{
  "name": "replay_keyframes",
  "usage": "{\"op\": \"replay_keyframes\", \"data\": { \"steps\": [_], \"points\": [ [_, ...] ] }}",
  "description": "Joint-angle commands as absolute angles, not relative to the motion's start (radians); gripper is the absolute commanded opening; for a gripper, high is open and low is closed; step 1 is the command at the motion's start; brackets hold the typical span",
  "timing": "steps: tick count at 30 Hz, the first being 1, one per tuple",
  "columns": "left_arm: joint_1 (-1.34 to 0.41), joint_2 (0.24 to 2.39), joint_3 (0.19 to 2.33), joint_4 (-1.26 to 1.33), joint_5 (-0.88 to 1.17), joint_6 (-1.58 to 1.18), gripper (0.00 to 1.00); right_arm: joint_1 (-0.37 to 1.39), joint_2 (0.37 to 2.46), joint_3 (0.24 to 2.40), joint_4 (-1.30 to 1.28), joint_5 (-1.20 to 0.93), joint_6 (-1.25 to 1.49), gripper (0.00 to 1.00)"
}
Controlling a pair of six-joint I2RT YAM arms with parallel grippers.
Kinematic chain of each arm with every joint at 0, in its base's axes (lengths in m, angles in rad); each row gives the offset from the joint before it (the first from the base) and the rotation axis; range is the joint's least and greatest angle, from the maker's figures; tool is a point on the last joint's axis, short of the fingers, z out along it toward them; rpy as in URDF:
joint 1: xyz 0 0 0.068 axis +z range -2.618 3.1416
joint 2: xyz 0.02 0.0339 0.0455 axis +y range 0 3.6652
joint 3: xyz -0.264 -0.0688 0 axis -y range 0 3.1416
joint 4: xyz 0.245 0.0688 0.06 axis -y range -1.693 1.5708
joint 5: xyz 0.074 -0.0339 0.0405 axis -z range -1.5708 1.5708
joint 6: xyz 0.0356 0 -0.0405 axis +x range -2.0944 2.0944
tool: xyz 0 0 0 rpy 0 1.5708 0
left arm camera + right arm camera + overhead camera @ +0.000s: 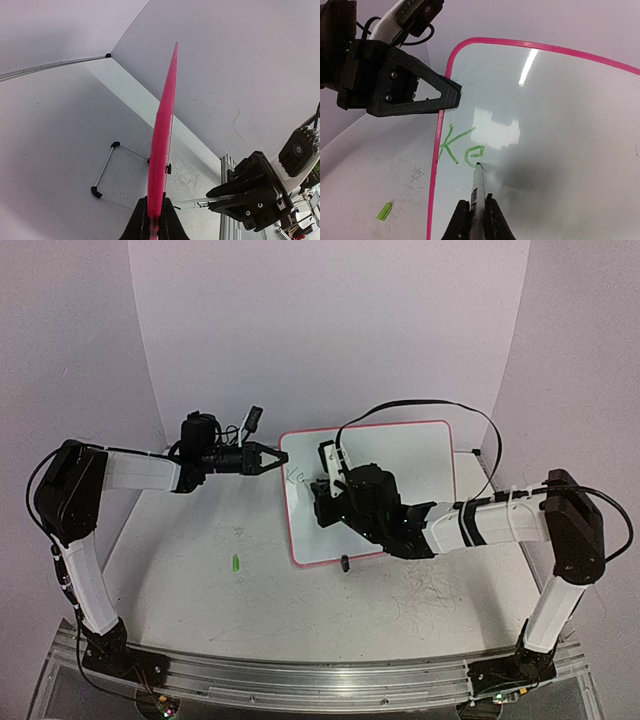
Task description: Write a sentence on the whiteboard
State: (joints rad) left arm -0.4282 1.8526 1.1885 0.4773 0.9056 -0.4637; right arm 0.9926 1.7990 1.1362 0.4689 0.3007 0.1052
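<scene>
Left jaws are pressed together on the large white rectangular whiteboard with the thin pink rim (pixel 410 455), pinching its left edge up near the far corner. On the left wrist camera I see that rim edge-on, rising straight out from between the fingers (pixel 172 227). The board sits on the white surface (pixel 190 590) between my two arms.

Right jaws are closed around a slim pale marker pen (pixel 477 192), held over the board's left part with the dark tip touching the white face. The thin green handwritten sentence (pixel 462 147) reads only "Ke" right now, just inside the left rim, and the tip rests at the lower right of the "e".

A small bright green piece (pixel 235 563) lies on the surface off the board's left side, not touching it.
</scene>
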Motion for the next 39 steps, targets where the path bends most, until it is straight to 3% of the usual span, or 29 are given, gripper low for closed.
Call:
{"op": "replay_keyframes", "data": {
  "steps": [1,39],
  "points": [
    [-0.424,1.803,1.193,0.512,0.913,-0.457,0.0,0.973,1.717,1.084,0.553,0.232,0.099,0.0],
    [-0.424,1.801,1.193,0.512,0.916,-0.459,0.0,0.942,1.774,1.122,0.531,0.335,0.134,0.0]
  ]
}}
